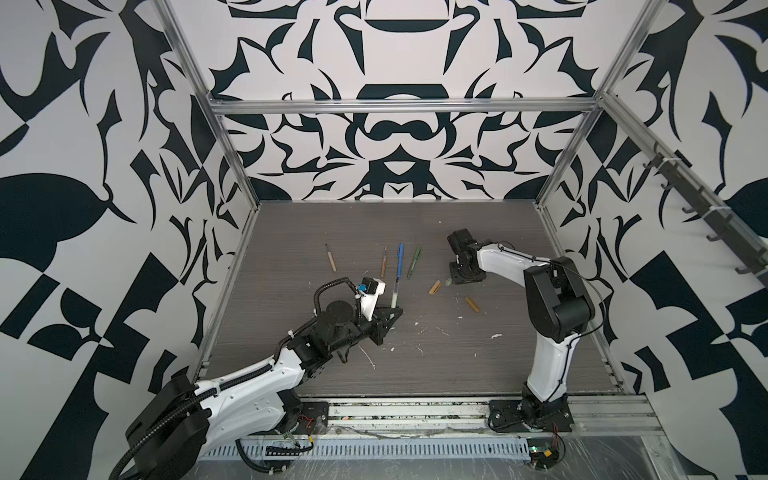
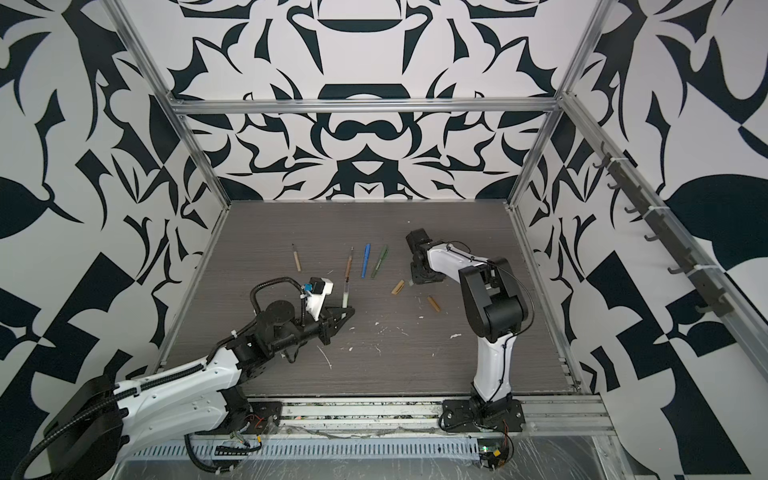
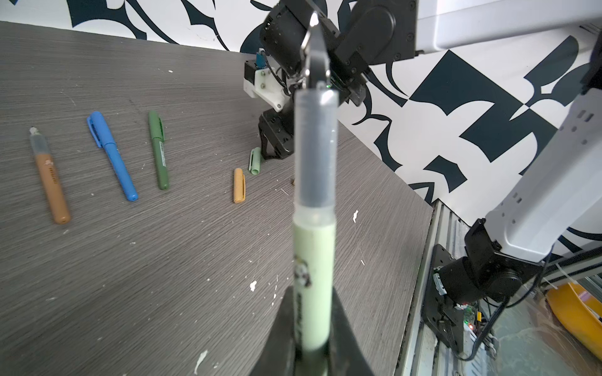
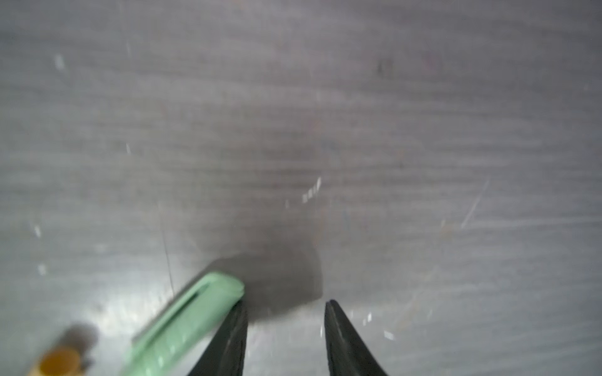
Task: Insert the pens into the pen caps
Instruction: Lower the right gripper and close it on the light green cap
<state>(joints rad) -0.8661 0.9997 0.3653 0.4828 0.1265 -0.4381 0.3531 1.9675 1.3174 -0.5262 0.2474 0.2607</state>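
Left hand (image 1: 397,309) clamps the pale green pen (image 1: 394,293); right hand (image 4: 286,302) is spread beside the pale green cap (image 4: 192,312), grasping nothing.
The cap lies flat on the worktop (image 1: 457,365) at 3 o'clock of the pen, just outside one finger, not between them. The right hand should probably shift sideways to straddle it, then grip mid-cap with the mouth left free. Mid-worktop, the pen's long axis runs 6-to-12 in both top views, dark tip toward 12. Can't tell which cap end is open.
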